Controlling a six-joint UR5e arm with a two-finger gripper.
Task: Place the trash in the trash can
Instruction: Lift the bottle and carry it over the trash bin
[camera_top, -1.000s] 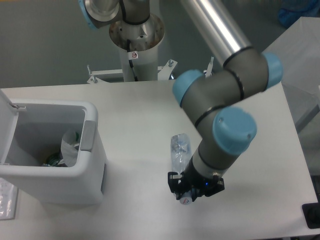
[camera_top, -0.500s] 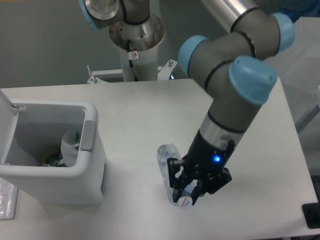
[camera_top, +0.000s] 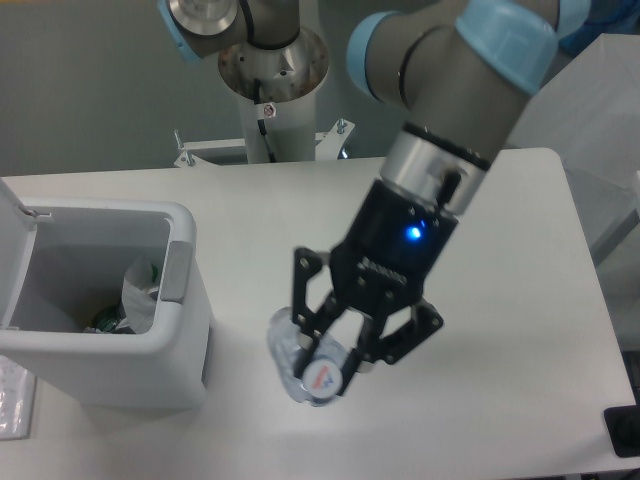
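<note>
1. From the fixed camera you see the gripper (camera_top: 322, 362) over the middle of the white desk (camera_top: 520, 300), with its black fingers (camera_top: 303, 300) pinching the bottle (camera_top: 303, 362).
2. Your bottle is crushed clear plastic. Its round cap end, with a red and blue mark, faces the camera, and its body runs up and left between the fingers.
3. The bottle looks lifted off the desk; a soft shadow lies under it, though you cannot tell the gap for certain.
4. A blue light glows on the gripper body, below the grey arm (camera_top: 445, 75) with its light-blue joint caps.
5. Your bin (camera_top: 150, 365) stands at the left of the desk, well apart from the gripper. It is white and boxy, with a grey tab (camera_top: 177, 270) on its right rim.
6. The lid (camera_top: 12, 235) is swung open, standing up at the left edge of the picture.
7. Inside the bin you see a crumpled clear wrapper (camera_top: 135, 295) with green marks, lying against the right wall near the bottom.
8. The arm's base column (camera_top: 268, 75) rises behind the far edge of the desk.
</note>
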